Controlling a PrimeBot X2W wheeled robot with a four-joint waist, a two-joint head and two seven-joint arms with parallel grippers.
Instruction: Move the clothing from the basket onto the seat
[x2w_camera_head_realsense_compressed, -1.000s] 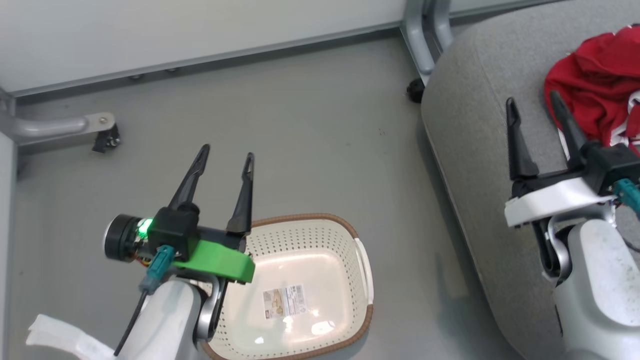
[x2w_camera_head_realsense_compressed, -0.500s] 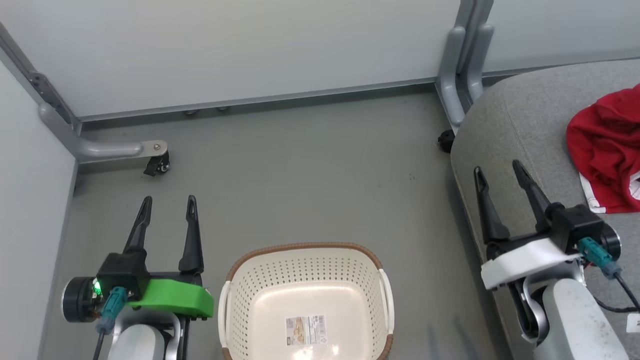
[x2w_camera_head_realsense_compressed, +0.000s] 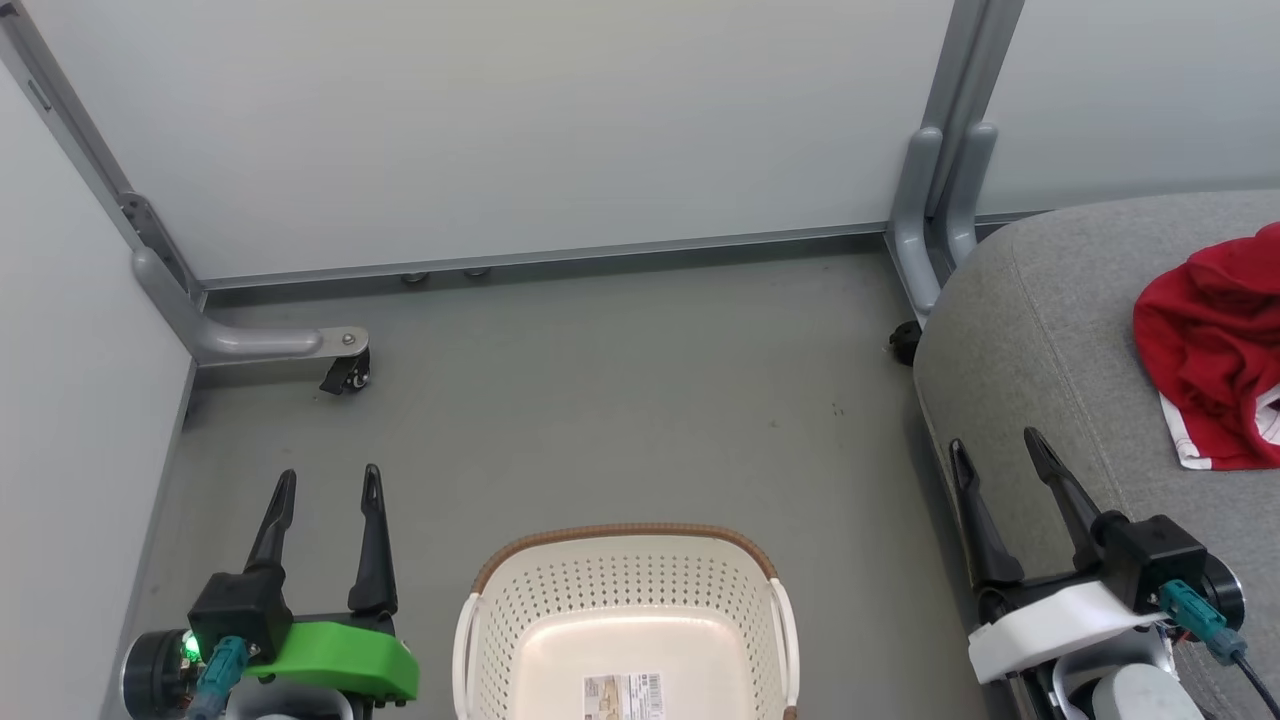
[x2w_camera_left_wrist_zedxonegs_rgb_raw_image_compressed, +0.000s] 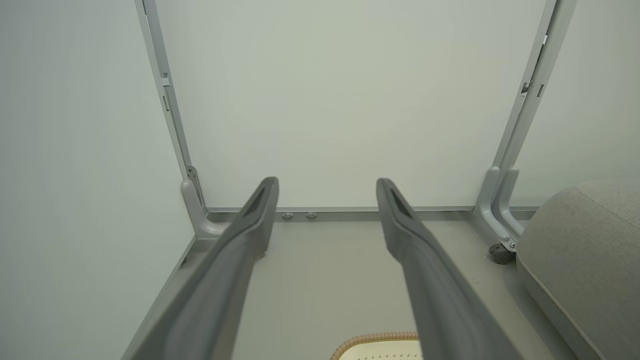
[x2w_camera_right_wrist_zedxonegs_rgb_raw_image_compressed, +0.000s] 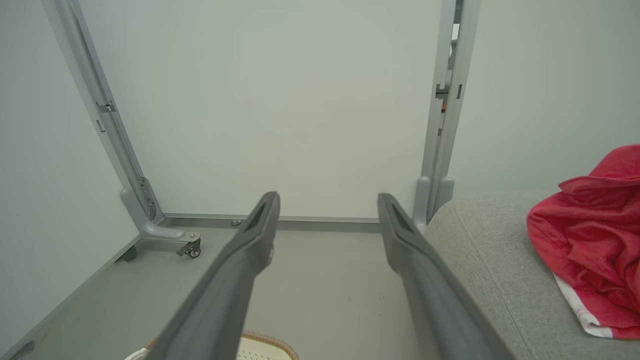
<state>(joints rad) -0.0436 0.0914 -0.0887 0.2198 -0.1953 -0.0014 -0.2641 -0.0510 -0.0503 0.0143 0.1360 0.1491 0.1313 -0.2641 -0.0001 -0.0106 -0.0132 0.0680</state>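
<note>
Over a grey floor (x2w_camera_head_realsense_compressed: 620, 400) walled by pale panels (x2w_camera_head_realsense_compressed: 550, 130), the left pincer (x2w_camera_head_realsense_compressed: 328, 473) hangs wide and empty beside the basket (x2w_camera_head_realsense_compressed: 620, 535), the right pincer (x2w_camera_head_realsense_compressed: 994, 441) gapes empty by the edge of the seat (x2w_camera_head_realsense_compressed: 1060, 330), and the jersey (x2w_camera_head_realsense_compressed: 1210, 340) lies crumpled on that seat.

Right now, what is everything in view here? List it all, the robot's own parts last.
Red fabric jersey with white trim: one, red, crumpled on the seat, far right.
Grey upholstered seat cushion: one, grey, right side.
Cream perforated plastic basket with brown rim: one, cream, floor, bottom centre.
Label sticker: one, white, basket bottom.
Grey metal partition feet: two, grey, back corners.
Pale partition panels: three, off-white, back and left.
Grey floor: one, grey, centre.
Left gripper: one, dark fingers, lower left, open.
Right gripper: one, dark fingers, lower right, open.
</note>
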